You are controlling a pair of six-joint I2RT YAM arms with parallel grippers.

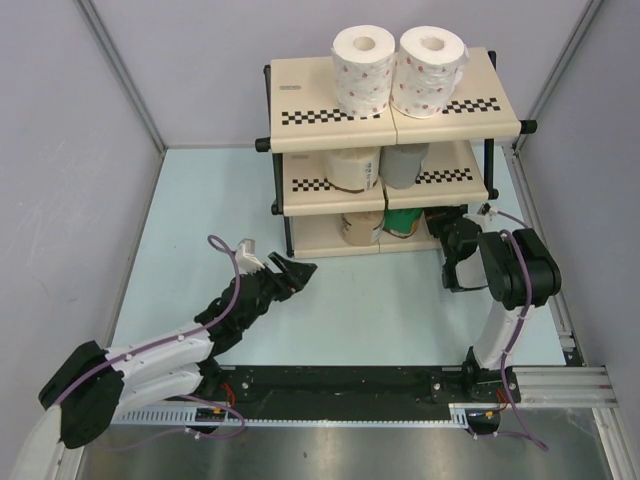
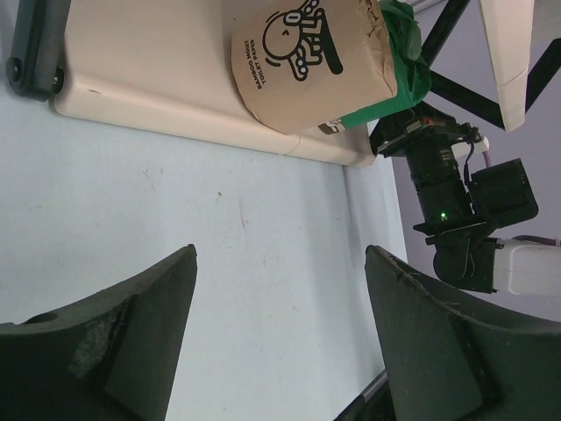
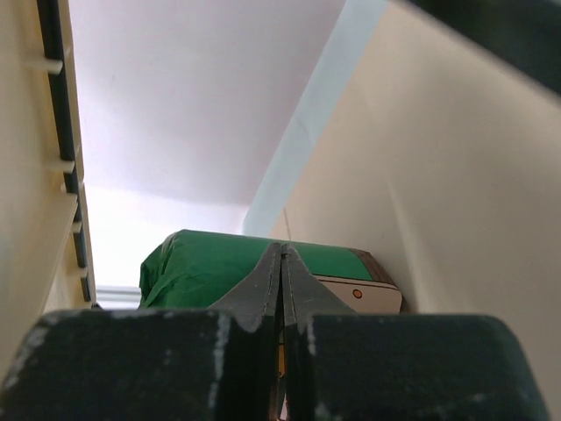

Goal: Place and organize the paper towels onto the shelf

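**All six rolls on the shelf, right claw in the bottom tier**

Nearest the bases, the left arm lies low and slants across the pale blue tabletop (image 1: 190, 210). Its left claw (image 1: 298, 272) hangs over bare surface short of the shelf, and the wrist view shows its jaws spread wide with nothing between them. The right arm stands at the tabletop's right side and bends inward, so that the right claw (image 3: 281, 263) reaches into the lowest tier from the right end. Its fingers (image 3: 263, 294) are pressed flat together, gripping nothing, and point straight at the green roll (image 3: 219, 259). Whether the tips touch the roll cannot be told.

The shelf (image 1: 300, 85) stands beyond both claws, towards the far side of the tabletop. On its bottom tier the tan-brown roll (image 2: 307, 61), printed with a black cartoon figure, stands on the left with the green roll just beside it on the right. On the middle tier the cream roll (image 1: 352, 168) stands left of the grey roll (image 1: 404, 163), the two close together. On the top tier, furthest up, the left-hand dotted roll (image 1: 363, 68) and the right-hand dotted roll (image 1: 430, 70) stand upright side by side and touching, centre holes facing up.
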